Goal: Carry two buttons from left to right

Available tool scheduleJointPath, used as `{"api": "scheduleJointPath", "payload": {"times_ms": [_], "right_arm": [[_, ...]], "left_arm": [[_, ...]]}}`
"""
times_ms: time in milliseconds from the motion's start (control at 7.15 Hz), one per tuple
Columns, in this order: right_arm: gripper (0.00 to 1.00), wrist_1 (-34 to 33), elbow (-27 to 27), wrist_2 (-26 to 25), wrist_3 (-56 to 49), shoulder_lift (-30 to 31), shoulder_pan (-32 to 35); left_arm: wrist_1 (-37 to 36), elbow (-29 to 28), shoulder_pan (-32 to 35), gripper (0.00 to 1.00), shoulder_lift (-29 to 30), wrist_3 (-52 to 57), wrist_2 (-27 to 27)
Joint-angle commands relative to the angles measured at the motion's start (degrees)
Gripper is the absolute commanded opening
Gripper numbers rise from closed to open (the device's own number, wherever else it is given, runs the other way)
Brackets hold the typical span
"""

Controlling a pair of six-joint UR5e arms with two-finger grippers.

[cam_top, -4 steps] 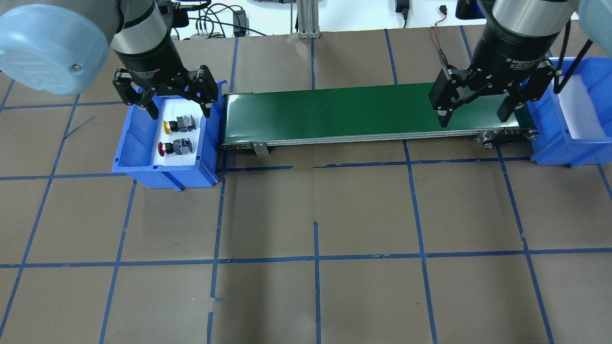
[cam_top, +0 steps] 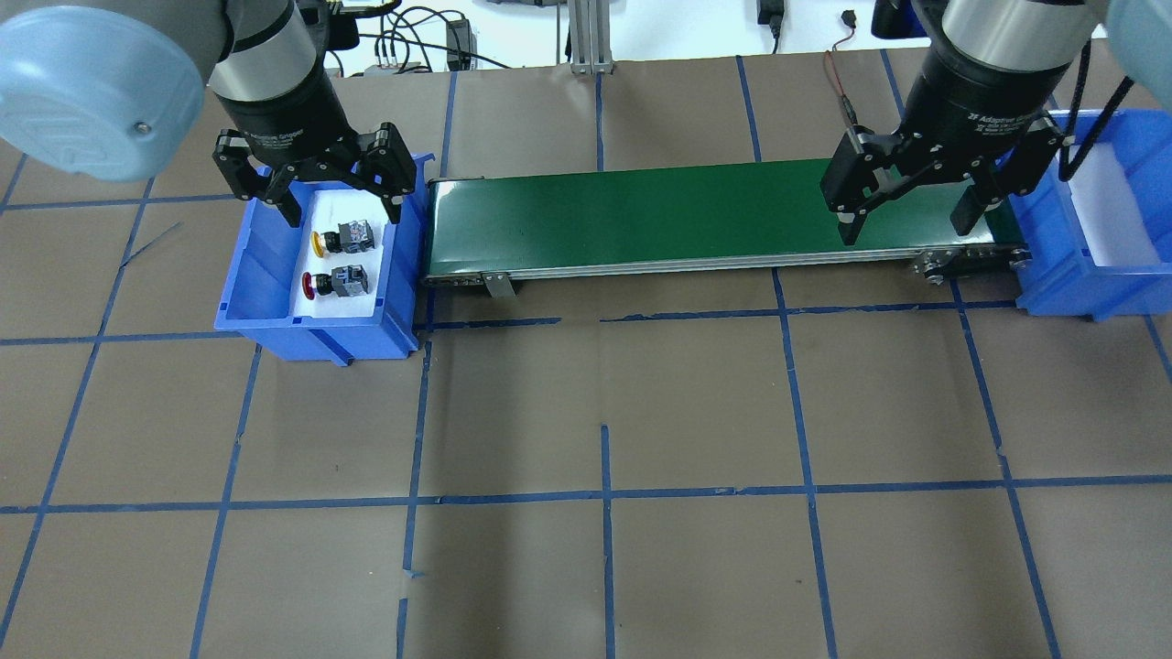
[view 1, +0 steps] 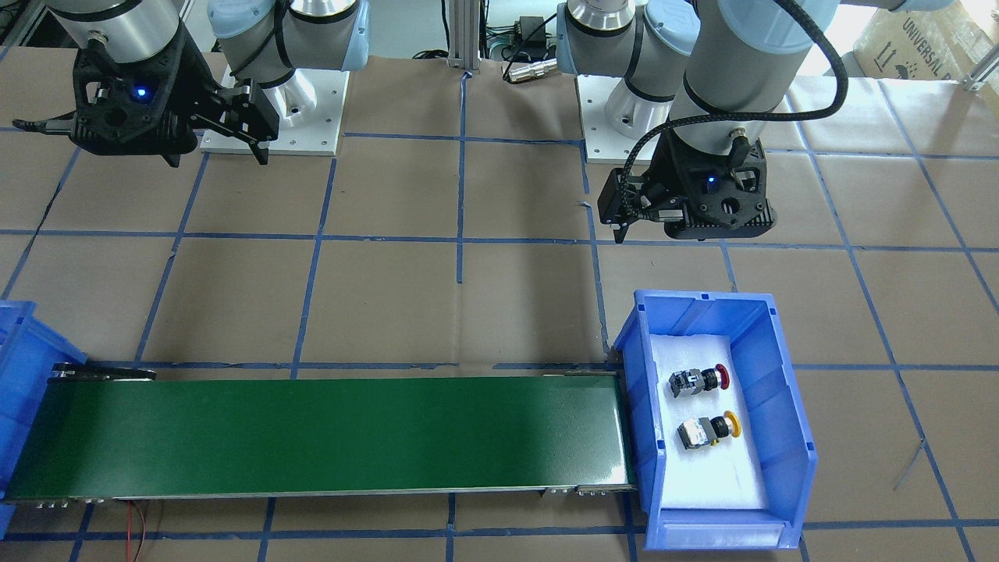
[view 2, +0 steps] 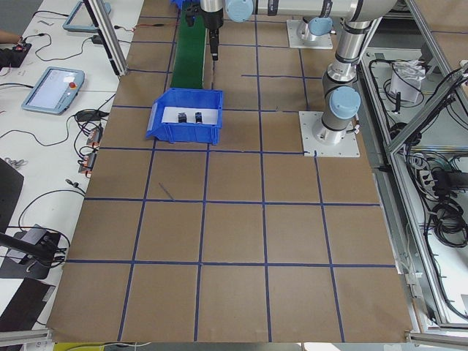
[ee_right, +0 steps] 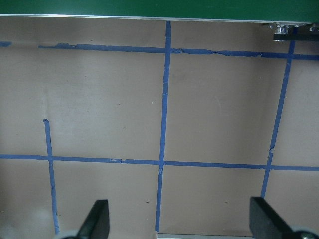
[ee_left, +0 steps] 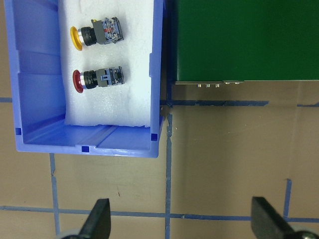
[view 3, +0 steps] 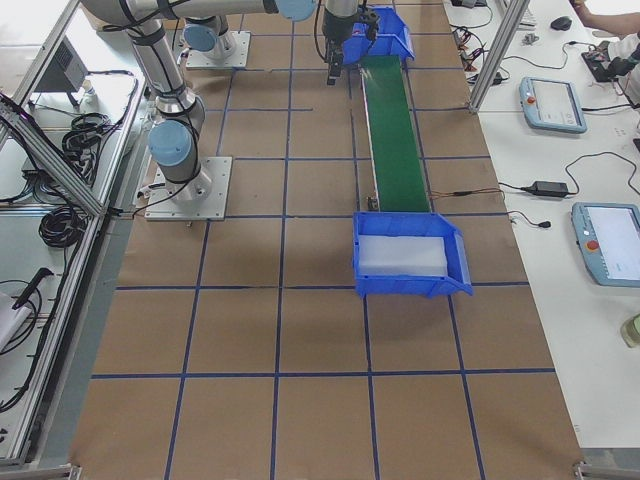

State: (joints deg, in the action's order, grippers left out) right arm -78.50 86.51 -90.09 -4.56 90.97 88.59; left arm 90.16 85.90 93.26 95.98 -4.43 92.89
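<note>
Two items lie sideways in blue bin (cam_top: 261, 275) — yellow button (cam_top: 341, 238), red button (cam_top: 335, 282) — long axes parallel to belt (cam_top: 641, 215), caps pointing away from it. Left gripper (cam_top: 344, 217) nearer, raised by bin, fingers spread, empty; right gripper (cam_top: 906, 229) likewise spread, far end.

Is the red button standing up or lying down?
Lying down. The red button rests on its side in the blue bin, cap facing sideways.

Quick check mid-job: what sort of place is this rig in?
Likely a robotics lab test cell: a table papered brown with a blue tape grid, a small green conveyor between two blue bins, and teach pendants on the side bench.
</note>
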Motion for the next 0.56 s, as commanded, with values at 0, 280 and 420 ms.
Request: {"api": "scheduleJointPath", "payload": {"times_ms": [0, 280, 420], "right_arm": [[1.0, -0.16, 0.42, -0.43, -0.18, 0.0, -0.09], [1.0, -0.25, 0.77, -0.35, -0.8, 0.0, -0.18], [1.0, -0.16, 0.77, -0.35, -0.8, 0.0, -0.18]], "left_arm": [[-0.07, -0.55, -0.09, 1.0, -0.09, 2.22, 0.01], [-1.37, -0.47, -0.18, 1.0, 0.17, 3.8, -0.25], [-1.39, -0.55, -1.57, 1.0, 0.17, 4.77, -0.34]]}}
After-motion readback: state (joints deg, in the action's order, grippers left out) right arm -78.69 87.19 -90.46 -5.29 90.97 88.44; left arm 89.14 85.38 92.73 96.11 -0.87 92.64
